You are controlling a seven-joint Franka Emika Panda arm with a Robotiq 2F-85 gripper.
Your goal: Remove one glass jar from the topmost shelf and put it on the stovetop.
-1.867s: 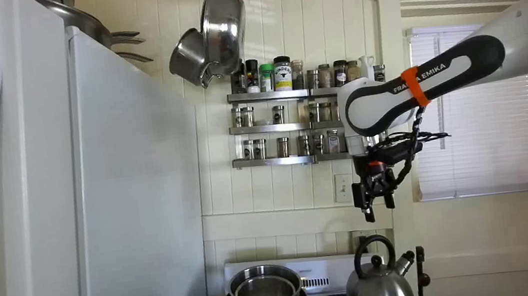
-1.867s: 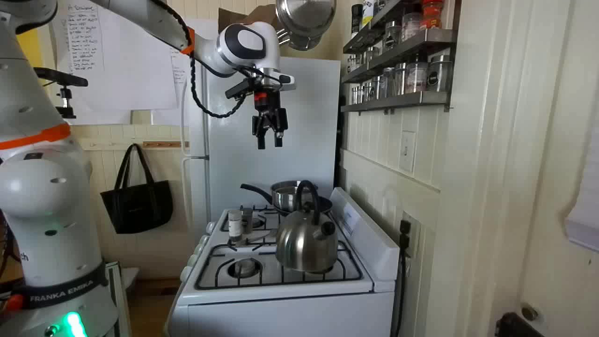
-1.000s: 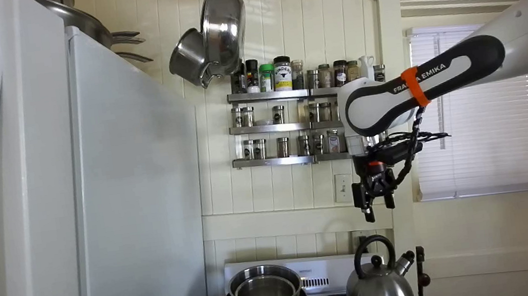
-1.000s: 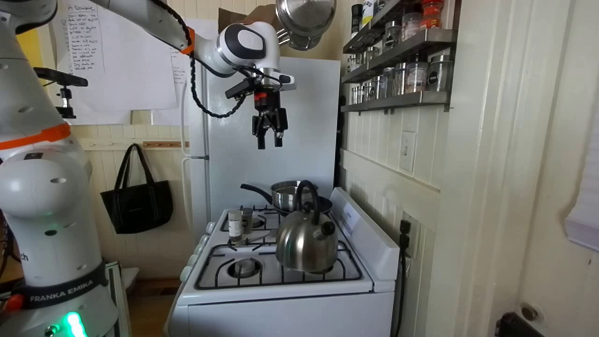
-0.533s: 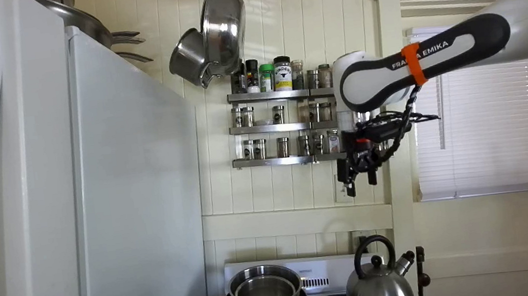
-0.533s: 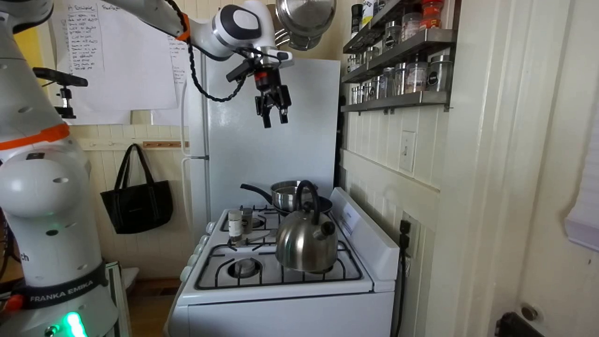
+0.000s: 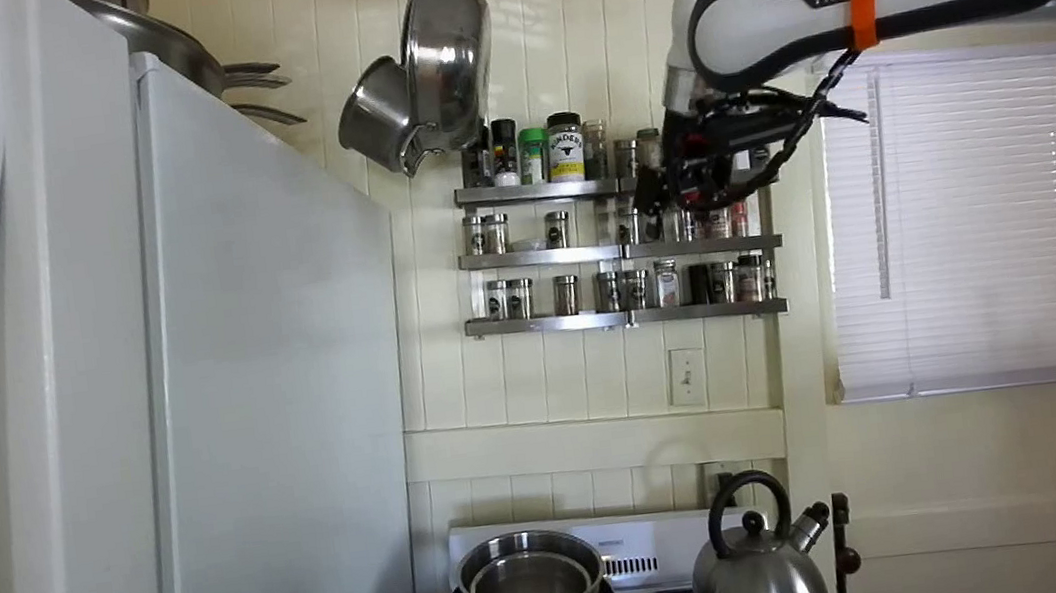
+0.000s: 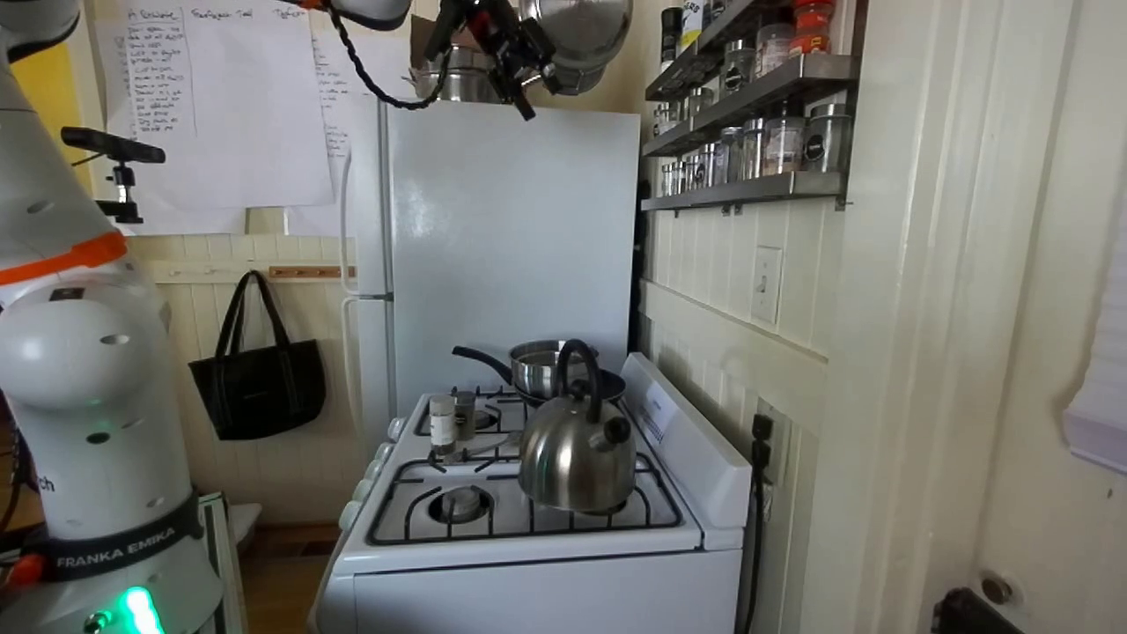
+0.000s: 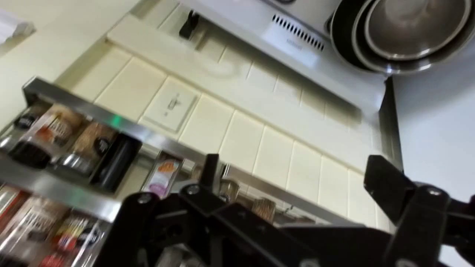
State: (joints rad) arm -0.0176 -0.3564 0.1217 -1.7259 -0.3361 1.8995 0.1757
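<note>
The topmost shelf (image 7: 535, 193) holds a row of spice containers, including small glass jars (image 7: 627, 159) at its middle. It also shows at an exterior view's upper edge (image 8: 696, 69). My gripper (image 8: 540, 95) is open and empty, tilted, raised level with the rack. In an exterior view it covers part of the rack's right half. In the wrist view its fingers (image 9: 293, 165) are wide apart, with wall and lower tiers behind. The stovetop (image 8: 528, 553) is below, with a white-labelled jar (image 8: 443, 426) and a darker jar (image 8: 465, 416) standing on it.
A kettle (image 8: 577, 453) and stacked pots (image 7: 529, 589) stand on the stove. Metal pans (image 7: 448, 54) hang left of the rack. The fridge (image 7: 275, 368) stands at the left. Lower tiers (image 7: 546, 322) hold more jars. A switch plate (image 7: 687, 378) is under the rack.
The arm stays still at first, then rises from above the kettle to the rack's height. The gripper tilts as it rises and stays open. Jars and stove items have not moved.
</note>
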